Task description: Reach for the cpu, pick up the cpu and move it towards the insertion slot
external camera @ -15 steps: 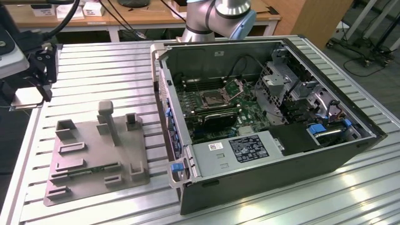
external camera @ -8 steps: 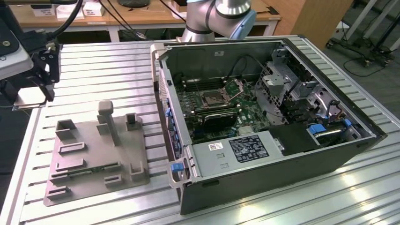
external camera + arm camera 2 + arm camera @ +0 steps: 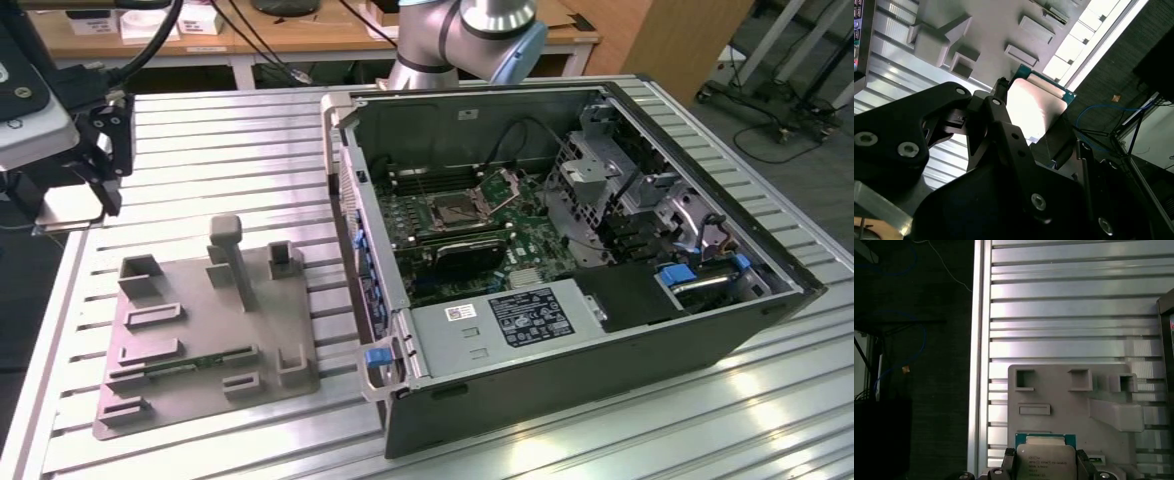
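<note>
My gripper (image 3: 1046, 465) is shut on the cpu (image 3: 1046, 456), a thin square chip with a pale silver top and green edge. Black fingers (image 3: 1009, 461) press on two opposite sides of it. The second wrist view shows the cpu (image 3: 1036, 107) in the gripper (image 3: 1031, 125), lifted above the grey plastic fixture (image 3: 979, 30). In the exterior view the gripper (image 3: 87, 200) hangs at the far left over the table edge, with the cpu (image 3: 64, 212) below it. The insertion slot (image 3: 455, 210), a silver-framed socket with its hinged plate raised, lies inside the open computer case, far to the exterior view's right of the gripper.
The grey fixture (image 3: 200, 320) with posts and recesses lies on the ribbed metal table (image 3: 240, 150), and a green memory stick (image 3: 200, 362) rests in it. The open computer case (image 3: 561, 250) has tall walls, cables and a drive cage. The table's edge (image 3: 981, 365) borders dark floor.
</note>
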Controlling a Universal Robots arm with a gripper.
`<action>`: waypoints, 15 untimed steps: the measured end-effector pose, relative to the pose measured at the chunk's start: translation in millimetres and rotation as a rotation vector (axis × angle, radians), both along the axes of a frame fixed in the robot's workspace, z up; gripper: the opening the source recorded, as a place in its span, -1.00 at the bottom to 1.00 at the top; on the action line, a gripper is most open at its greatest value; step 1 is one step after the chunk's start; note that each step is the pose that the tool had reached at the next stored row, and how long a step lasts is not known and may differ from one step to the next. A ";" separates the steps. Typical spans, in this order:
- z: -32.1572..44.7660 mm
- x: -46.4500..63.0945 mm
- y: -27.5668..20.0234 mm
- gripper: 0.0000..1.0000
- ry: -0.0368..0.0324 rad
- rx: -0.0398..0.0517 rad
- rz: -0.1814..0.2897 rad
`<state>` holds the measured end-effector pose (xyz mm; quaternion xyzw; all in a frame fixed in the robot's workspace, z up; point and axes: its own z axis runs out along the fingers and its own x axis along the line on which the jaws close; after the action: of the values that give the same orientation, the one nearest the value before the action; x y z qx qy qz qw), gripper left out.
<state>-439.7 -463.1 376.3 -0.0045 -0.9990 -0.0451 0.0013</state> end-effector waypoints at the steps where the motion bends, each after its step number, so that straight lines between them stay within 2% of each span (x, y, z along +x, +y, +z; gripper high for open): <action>1: -0.1 0.6 0.0 0.08 -0.0001 0.0000 0.000; 15: 0.0 9.6 0.0 0.08 0.0000 0.0001 0.000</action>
<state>-430.1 -463.2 376.3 -0.0045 -0.9990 -0.0451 0.0013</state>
